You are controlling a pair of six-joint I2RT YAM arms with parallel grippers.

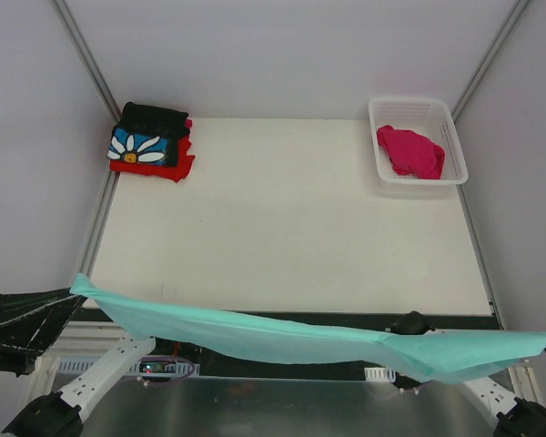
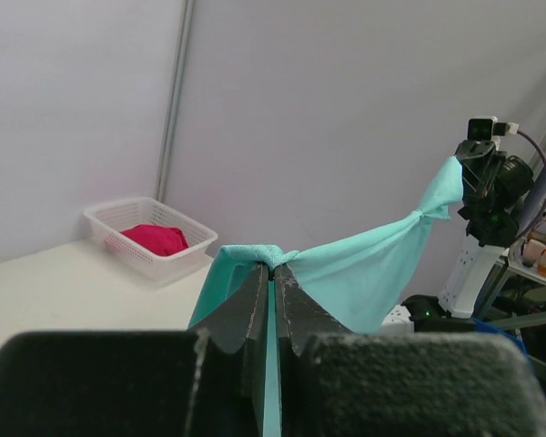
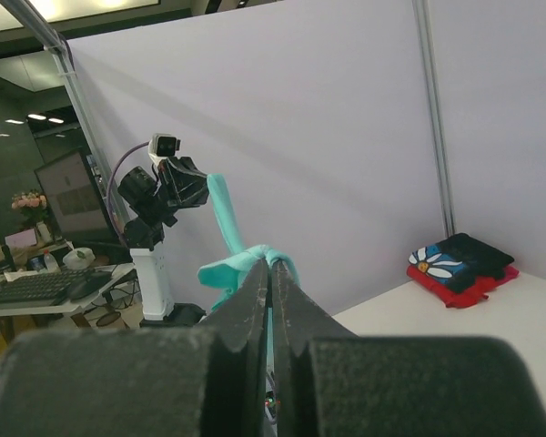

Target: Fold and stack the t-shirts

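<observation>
Stretching across the near edge above the arm bases, the mint-teal shirt (image 1: 282, 339) is hanging in the air as a long, smooth band of thin cloth, sagging a little in the middle and widening toward the right. Beyond it the table (image 1: 291, 228) is lying flat, white, matte and rectangular between pale grey walls. At its far right corner the basket (image 1: 450, 127), white plastic with latticed walls and rounded corners, is sitting with the magenta-pink shirt (image 1: 411, 151) lying crumpled inside it. At the far left corner the black shirt (image 1: 146, 141), showing a white daisy on blue, is resting folded on top of the folded red shirt (image 1: 177, 168), whose edge is poking out below and to the right. The left gripper (image 2: 273, 264) is pinching one gathered end of the teal cloth, its dark jaws closed tight on it. The right gripper (image 3: 271, 259) is clamping the other end likewise, with the fabric bunching into a small knot-like pucker at its tips.
</observation>
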